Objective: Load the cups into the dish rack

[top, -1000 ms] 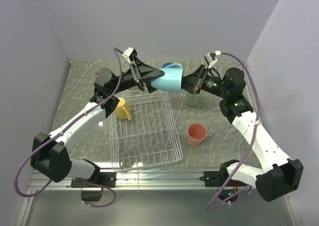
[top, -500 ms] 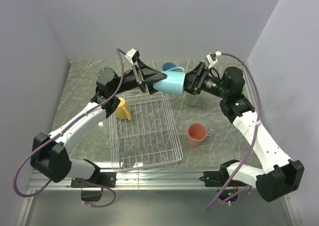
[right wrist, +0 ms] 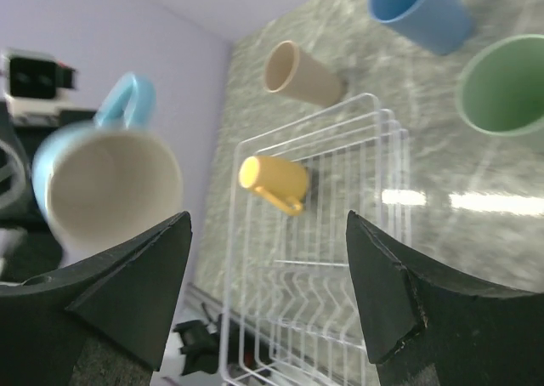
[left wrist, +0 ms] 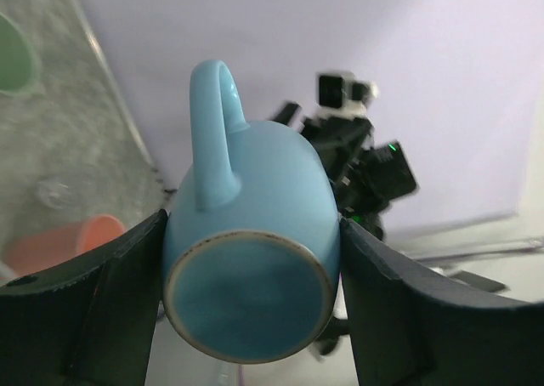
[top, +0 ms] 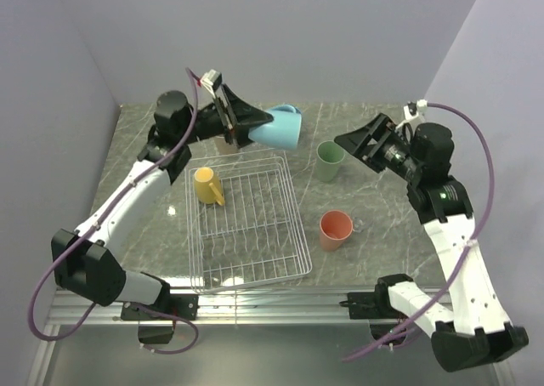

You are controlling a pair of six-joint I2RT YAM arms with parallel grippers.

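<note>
The left gripper (top: 253, 127) clamps the light-blue mug (top: 280, 131) by its base, sideways in the air, seemingly over the dish rack's (top: 255, 233) far edge, ready for lowering in. The right gripper (top: 350, 148) hangs right of the rack, jaws apart, empty.

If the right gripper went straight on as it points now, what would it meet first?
Probably the white wire dish rack, near the yellow plastic mug: these lie ahead of the right gripper in its wrist view. Depth is unclear.
</note>
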